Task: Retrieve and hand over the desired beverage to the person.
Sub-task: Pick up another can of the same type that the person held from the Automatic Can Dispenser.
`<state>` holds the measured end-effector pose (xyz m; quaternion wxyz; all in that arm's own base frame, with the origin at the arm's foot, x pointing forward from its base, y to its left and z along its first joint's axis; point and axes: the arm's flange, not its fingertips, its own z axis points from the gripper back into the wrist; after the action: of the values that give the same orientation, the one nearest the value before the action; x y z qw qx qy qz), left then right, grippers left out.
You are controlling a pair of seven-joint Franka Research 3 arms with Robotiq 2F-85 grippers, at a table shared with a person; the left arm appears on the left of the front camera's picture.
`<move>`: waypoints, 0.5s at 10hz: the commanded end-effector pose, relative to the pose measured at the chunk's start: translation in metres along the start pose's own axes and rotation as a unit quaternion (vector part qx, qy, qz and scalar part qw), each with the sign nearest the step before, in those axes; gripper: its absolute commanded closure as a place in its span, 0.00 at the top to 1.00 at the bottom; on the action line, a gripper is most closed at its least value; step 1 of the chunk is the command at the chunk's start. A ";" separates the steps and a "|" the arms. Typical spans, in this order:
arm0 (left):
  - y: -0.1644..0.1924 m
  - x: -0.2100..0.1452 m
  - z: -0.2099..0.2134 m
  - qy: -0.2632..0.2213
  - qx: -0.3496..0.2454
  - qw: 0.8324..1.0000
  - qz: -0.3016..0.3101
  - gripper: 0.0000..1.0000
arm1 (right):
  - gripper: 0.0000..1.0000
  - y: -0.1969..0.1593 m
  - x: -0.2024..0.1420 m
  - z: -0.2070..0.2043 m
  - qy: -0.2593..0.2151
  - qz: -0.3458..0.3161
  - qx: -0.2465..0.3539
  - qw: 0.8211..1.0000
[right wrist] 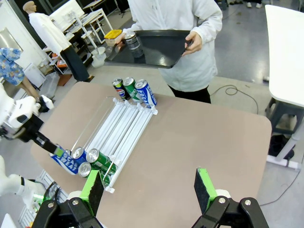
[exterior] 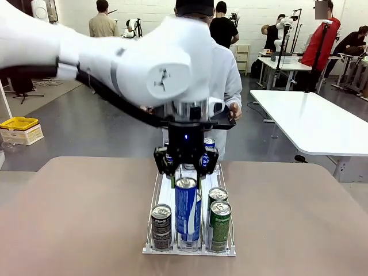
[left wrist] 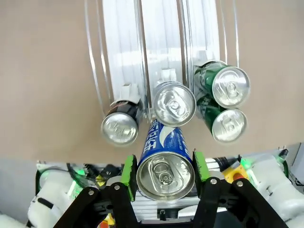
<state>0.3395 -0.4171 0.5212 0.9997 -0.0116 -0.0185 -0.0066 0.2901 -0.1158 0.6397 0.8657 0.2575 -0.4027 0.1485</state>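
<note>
My left gripper [exterior: 185,171] is shut on a tall blue-and-white can [exterior: 185,211], holding it just above the near end of the clear can rack [exterior: 153,198]. In the left wrist view its green pads [left wrist: 128,172] clamp the can [left wrist: 165,167] near the top. Under it in the rack stand a black Pepsi can [left wrist: 118,126], a silver-topped can [left wrist: 175,103] and two green cans [left wrist: 230,85]. The person [right wrist: 183,19] in a white jacket stands across the table with a black tray [right wrist: 164,47] that carries one can [right wrist: 132,42]. My right gripper [right wrist: 148,190] is open above the table.
Three more cans [right wrist: 133,89] stand at the rack's far end near the person. The brown table [exterior: 69,213] is bare on both sides of the rack. A white table [exterior: 313,118] stands at the back right, and a yellow bin [exterior: 19,123] sits on the floor at the left.
</note>
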 end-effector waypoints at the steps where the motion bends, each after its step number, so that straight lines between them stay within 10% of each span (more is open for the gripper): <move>1: 0.002 0.003 0.045 0.009 0.004 1.000 0.009 0.00 | 1.00 0.000 0.001 -0.002 -0.005 -0.001 0.016 1.000; 5: -0.011 -0.002 0.139 -0.004 0.018 0.999 0.029 0.00 | 1.00 0.000 0.001 -0.002 -0.005 -0.001 0.016 1.000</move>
<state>0.3253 -0.4092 0.6460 0.9998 -0.0044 -0.0176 0.0047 0.2901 -0.1159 0.6397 0.8657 0.2575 -0.4027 0.1484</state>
